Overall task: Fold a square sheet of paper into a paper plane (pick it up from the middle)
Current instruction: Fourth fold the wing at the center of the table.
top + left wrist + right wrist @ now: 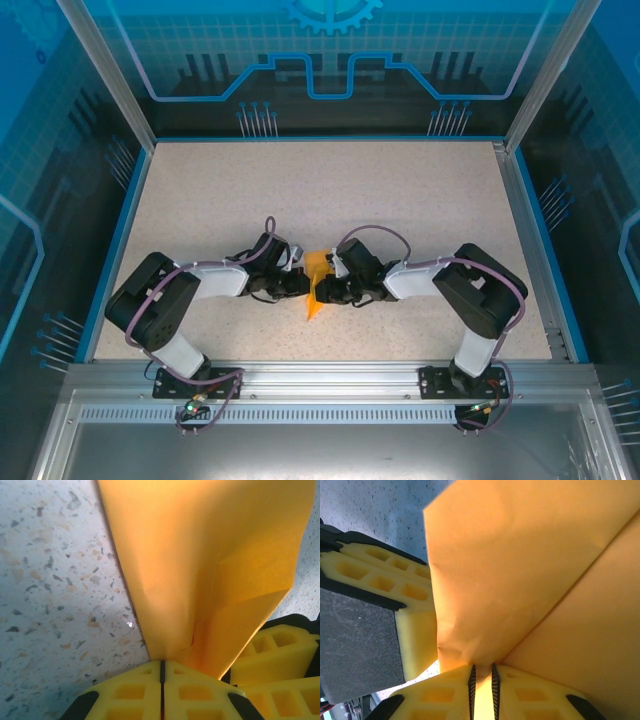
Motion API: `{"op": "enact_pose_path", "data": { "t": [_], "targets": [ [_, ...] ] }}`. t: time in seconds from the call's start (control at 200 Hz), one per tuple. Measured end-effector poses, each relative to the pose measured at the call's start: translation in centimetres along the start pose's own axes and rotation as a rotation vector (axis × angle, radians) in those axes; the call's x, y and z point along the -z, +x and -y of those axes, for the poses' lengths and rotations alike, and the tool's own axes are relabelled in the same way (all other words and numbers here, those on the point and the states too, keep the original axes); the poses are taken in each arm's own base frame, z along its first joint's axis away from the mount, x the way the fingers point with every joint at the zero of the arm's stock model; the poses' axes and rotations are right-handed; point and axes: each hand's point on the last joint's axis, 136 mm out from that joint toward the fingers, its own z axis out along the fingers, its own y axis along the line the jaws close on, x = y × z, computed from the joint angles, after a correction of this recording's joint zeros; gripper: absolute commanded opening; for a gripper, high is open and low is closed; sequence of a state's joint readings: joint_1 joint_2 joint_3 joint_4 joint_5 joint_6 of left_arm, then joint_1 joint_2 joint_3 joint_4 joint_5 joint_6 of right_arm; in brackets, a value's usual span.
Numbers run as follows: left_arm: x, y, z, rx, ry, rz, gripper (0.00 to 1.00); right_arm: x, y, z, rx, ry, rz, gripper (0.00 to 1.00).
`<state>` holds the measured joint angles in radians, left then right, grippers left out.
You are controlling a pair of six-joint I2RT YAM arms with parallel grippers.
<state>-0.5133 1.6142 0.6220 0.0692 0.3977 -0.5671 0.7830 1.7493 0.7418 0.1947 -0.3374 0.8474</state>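
- Left tool (pixel 161 671) and right tool (pixel 482 674): left clamped on the paper plane (pixel 210 555), right part open at it, over the surface (pixel 50 580).
- Handling, I judge: light, limp, creases easily; grip folded edges.

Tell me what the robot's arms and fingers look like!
Both the left arm and the right arm have chunky black joints and white middle links, with purple-grey cables looping along them. The left gripper and right gripper each have two blocky yellow fingers full of square holes, like waffles.
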Motion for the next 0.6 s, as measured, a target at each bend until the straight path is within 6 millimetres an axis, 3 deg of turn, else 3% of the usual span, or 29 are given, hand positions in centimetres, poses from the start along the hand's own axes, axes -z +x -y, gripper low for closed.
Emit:
{"op": "enact_pose_path", "data": {
  "t": [0.6],
  "targets": [
    [-0.2,-0.3,0.1,-0.047,0.001,0.0,0.07,0.8,-1.0,-0.1,0.001,0.0,0.039,0.22]
  ]
}}
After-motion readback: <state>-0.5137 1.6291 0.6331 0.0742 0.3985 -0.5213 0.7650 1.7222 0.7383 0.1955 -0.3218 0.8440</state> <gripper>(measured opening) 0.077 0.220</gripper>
